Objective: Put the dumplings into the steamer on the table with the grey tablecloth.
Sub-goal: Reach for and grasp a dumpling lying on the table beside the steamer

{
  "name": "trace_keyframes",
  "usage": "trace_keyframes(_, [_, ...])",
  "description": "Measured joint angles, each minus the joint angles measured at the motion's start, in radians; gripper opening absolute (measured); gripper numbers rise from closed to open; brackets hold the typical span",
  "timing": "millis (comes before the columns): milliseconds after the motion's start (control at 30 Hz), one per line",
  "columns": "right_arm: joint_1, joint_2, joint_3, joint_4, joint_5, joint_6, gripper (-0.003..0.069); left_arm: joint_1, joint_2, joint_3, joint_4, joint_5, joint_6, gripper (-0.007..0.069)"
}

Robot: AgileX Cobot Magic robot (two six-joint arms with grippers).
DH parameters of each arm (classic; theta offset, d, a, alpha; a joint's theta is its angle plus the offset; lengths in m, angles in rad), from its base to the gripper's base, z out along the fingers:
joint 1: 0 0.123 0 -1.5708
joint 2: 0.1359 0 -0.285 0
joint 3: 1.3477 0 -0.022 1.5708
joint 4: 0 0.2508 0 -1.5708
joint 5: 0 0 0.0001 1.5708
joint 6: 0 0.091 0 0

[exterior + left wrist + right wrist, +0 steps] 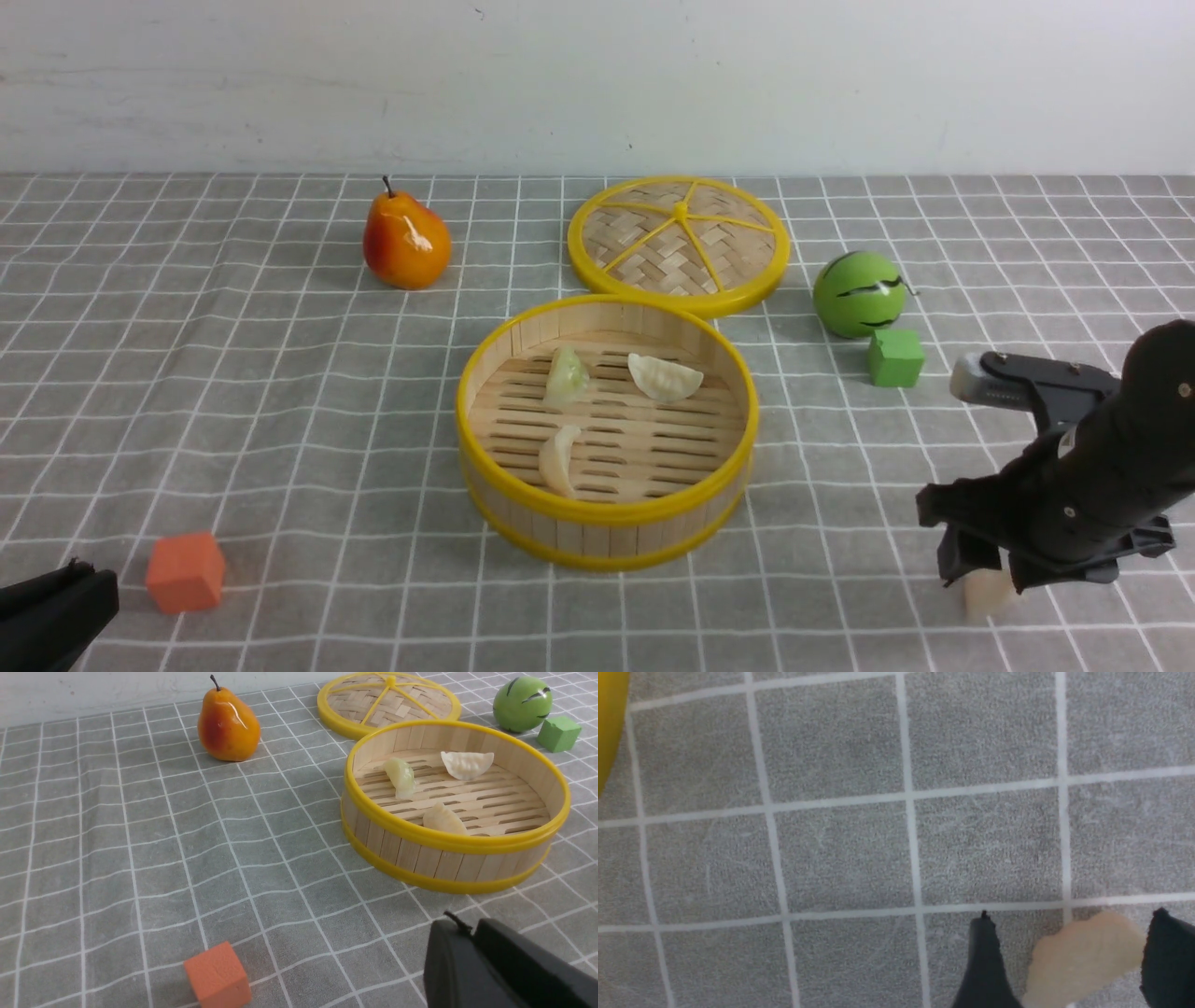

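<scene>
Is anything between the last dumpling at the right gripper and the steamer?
Nothing visible. The last dumpling lies on the tablecloth between the open jaws of the right gripper; only bare cloth separates it from the steamer. The green cube sits farther back, off that path.

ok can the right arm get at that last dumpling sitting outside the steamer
Probably yes: the right gripper stands over the dumpling, open jaws either side of it on the tablecloth, nothing else between.

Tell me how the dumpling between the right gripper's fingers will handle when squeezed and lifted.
Probably light: the dumpling is small beside the right gripper. Its waxy, ribbed look suggests soft plastic, so it may give slightly. Its curved crescent shape could twist or slip if pinched off-centre.
</scene>
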Motion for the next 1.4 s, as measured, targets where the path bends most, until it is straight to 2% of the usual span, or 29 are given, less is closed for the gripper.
trace_keyframes(133, [0.000, 0.004, 0.000, -0.048, 0.010, 0.016, 0.0489, 0.000, 0.000, 0.000, -0.002, 0.024, 0.000, 0.0065])
trace_keyframes(233, [0.000, 0.018, 0.000, -0.056, 0.027, 0.011, 0.0491, 0.000, 0.000, 0.000, -0.002, 0.027, 0.000, 0.0070])
trace_keyframes(367, [0.000, 0.046, -0.002, -0.061, 0.050, -0.003, 0.0451, 0.000, 0.000, 0.000, -0.002, 0.027, 0.000, 0.0074])
trace_keyframes(500, [0.000, 0.057, -0.006, -0.068, 0.058, -0.008, 0.0369, 0.000, 0.000, 0.000, -0.002, 0.028, 0.000, 0.0074])
trace_keyframes(800, [0.000, 0.043, -0.006, -0.071, 0.074, -0.084, 0.0362, 0.000, 0.000, 0.000, -0.003, 0.029, 0.000, 0.0077])
trace_keyframes(867, [0.000, 0.029, -0.006, -0.063, 0.087, -0.106, 0.0288, 0.000, 0.000, 0.000, -0.003, 0.029, 0.000, 0.0080])
trace_keyframes(933, [0.000, 0.002, -0.014, -0.060, 0.097, -0.122, 0.0123, 0.000, 0.000, 0.000, -0.003, 0.029, 0.000, 0.0082])
trace_keyframes(1000, [0.000, -0.021, -0.028, -0.059, 0.101, -0.125, 0.0085, 0.000, 0.000, 0.000, -0.003, 0.029, 0.000, 0.0085])
trace_keyframes(1267, [0.000, -0.056, -0.118, -0.063, 0.154, -0.137, 0.0063, 0.000, 0.000, 0.000, -0.003, 0.029, 0.000, 0.0088])
trace_keyframes(1400, [0.000, -0.054, -0.132, -0.073, 0.192, -0.122, 0.0087, 0.000, 0.000, 0.000, -0.003, 0.029, 0.000, 0.0091])
